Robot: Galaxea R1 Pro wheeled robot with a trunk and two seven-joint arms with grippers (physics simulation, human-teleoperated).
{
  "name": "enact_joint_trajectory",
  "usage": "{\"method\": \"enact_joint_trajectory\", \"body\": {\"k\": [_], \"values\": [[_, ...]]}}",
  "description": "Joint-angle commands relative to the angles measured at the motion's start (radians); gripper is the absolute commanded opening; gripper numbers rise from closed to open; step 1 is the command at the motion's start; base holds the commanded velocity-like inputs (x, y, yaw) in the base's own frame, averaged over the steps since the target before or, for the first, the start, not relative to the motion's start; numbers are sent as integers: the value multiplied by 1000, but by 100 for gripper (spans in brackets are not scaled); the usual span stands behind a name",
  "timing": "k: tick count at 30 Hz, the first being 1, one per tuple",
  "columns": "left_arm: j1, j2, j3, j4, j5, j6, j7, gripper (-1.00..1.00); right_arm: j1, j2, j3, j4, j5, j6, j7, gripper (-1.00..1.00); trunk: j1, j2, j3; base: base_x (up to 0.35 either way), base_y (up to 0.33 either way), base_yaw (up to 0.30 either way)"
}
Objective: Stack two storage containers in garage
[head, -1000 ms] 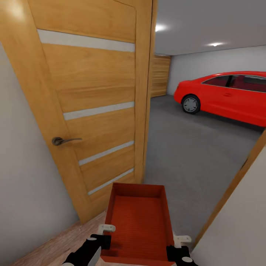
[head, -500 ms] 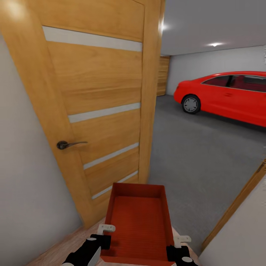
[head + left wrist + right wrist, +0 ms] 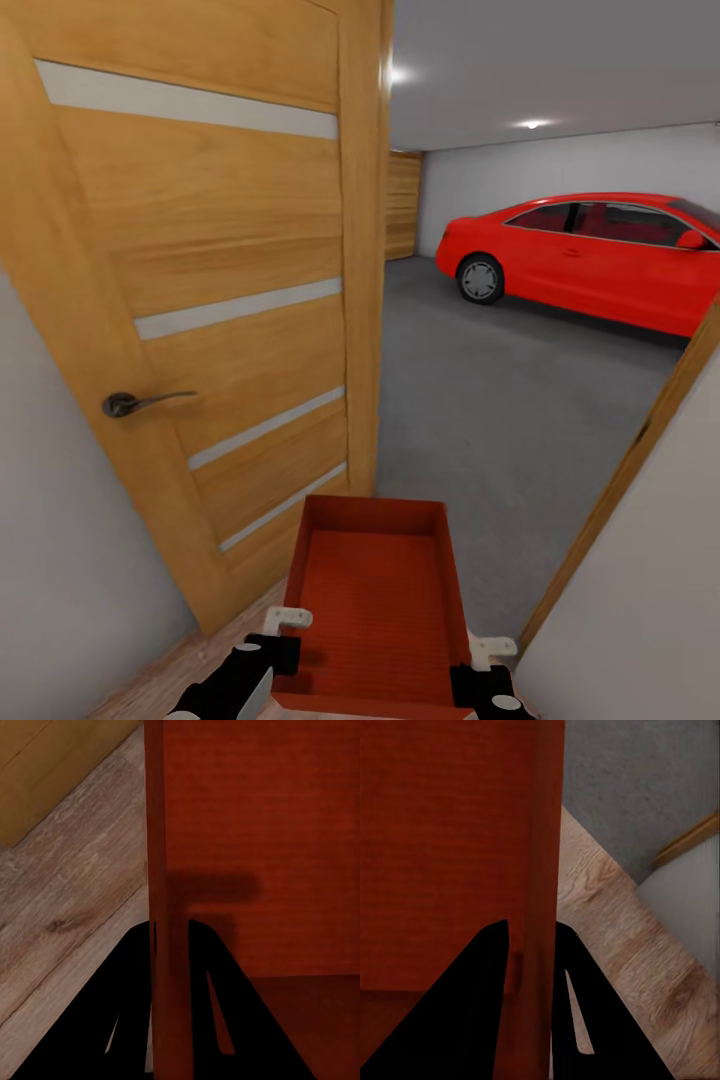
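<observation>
Both grippers, left (image 3: 272,668) and right (image 3: 478,672), pinched the container (image 3: 375,600) walls at bottom center. Its long axis pointed through the doorway toward the garage floor (image 3: 500,400).

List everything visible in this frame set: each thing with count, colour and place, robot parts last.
storage container: one, orange-red, held between both grippers at the doorway
door: one, light wood with pale stripes, open, left of the container
door handle: one, dark metal, on the door
car: one, red, parked in the garage ahead right
garage floor: dark grey, beyond the doorway
wood-plank floor: light, under the container
left gripper: black, shut on the container's wall
right gripper: black, shut on the opposite wall
</observation>
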Motion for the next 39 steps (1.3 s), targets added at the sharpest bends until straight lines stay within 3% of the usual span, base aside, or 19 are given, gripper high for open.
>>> {"method": "enact_joint_trajectory", "body": {"k": [1,23,39], "values": [[1,-3,-24,0,7,6,3,-100,-2,1,-4,0,-5,-5,-2,-100,0,-1,-1,0,0,-220],[1,-3,-24,0,7,6,4,-100,-2,0,-4,0,-5,-5,-2,-100,0,-1,-1,1,3,-212],[1,-4,-25,0,7,6,2,-100,-2,-1,-4,0,-5,-6,-2,-100,0,-1,-1,139,242,-20]]}}
